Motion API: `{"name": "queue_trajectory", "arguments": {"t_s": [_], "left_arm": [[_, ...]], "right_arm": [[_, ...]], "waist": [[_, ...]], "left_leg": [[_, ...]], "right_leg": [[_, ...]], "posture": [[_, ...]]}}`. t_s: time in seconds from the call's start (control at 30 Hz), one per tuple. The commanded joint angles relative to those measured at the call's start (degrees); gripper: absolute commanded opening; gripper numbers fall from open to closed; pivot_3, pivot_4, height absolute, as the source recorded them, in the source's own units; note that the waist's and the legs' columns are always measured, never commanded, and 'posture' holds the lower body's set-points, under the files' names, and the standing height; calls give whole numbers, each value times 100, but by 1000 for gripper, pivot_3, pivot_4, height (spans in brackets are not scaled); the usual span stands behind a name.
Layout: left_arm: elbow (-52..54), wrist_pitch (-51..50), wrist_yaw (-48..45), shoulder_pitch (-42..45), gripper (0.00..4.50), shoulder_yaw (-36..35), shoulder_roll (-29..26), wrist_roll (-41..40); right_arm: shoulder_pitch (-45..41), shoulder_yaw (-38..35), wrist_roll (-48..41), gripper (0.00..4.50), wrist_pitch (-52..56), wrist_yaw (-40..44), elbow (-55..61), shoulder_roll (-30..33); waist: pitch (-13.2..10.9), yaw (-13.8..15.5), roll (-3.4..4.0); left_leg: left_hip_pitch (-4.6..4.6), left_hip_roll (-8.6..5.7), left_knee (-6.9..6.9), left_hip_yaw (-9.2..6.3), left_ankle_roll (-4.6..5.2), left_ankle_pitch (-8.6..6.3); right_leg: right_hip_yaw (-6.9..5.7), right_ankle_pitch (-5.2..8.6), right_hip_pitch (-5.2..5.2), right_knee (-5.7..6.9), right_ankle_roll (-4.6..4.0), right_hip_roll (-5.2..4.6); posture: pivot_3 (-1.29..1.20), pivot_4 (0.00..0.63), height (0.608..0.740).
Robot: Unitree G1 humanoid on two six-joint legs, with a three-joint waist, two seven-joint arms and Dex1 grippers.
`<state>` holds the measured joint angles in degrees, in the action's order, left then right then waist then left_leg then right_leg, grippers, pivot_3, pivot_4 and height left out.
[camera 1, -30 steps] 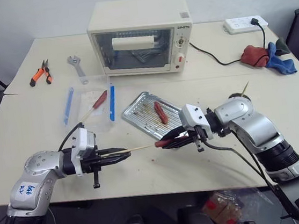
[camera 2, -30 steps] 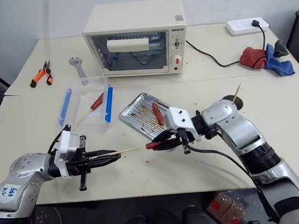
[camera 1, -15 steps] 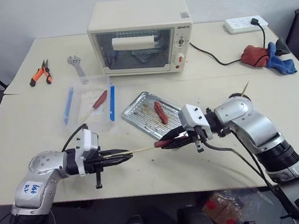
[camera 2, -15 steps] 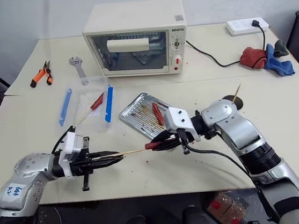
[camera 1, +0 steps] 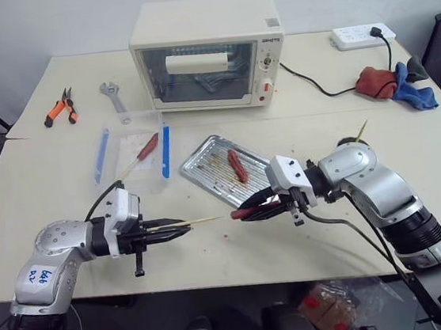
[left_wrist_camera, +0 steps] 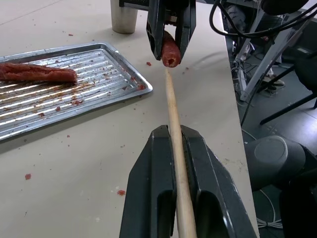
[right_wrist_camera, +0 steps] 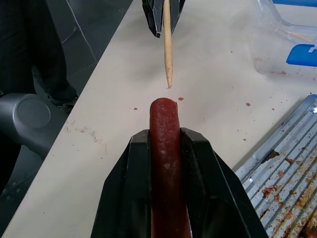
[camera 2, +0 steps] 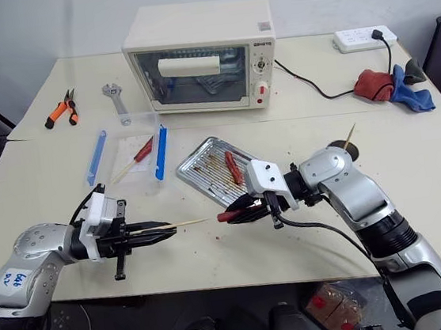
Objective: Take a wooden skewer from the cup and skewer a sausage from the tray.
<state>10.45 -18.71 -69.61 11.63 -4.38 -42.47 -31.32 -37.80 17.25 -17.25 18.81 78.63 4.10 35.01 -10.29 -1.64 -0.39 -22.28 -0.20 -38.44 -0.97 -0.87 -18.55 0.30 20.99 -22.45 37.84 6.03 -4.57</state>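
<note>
Left black two-finger gripper (camera 1: 181,228) clamped on thin pale wooden skewer (camera 1: 203,220), tip pointing 3 o'clock at glossy reddish-brown sausage (camera 1: 242,211), small gap between them. Right black two-finger gripper (camera 1: 247,210) pinching that sausage, free end facing 9 o'clock. Ribbed shiny silver metal tray (camera 1: 205,169) at 12 o'clock of sausage, second sausage (camera 1: 237,165) lying inside. Silvery metal cup (left_wrist_camera: 124,16) right of tray
</note>
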Motion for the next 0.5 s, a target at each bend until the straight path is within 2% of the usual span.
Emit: {"name": "queue_trajectory", "arguments": {"t_s": [0.03,0.5], "left_arm": [[175,8,18,-48,0,-30,55,-109],[58,95,21,42,0,127,213,21]], "right_arm": [[-52,-99,-90,821,-72,34,83,-18],[-92,-54,-81,821,4,-10,139,-131]], "waist": [[0,0,0],[0,0,0]], "left_leg": [[0,0,0,0,0,0],[0,0,-3,0,0,0]], "right_leg": [[0,0,0,0,0,0],[0,0,0,1,0,0]], "posture": [[0,150,740],[0,150,740]]}}
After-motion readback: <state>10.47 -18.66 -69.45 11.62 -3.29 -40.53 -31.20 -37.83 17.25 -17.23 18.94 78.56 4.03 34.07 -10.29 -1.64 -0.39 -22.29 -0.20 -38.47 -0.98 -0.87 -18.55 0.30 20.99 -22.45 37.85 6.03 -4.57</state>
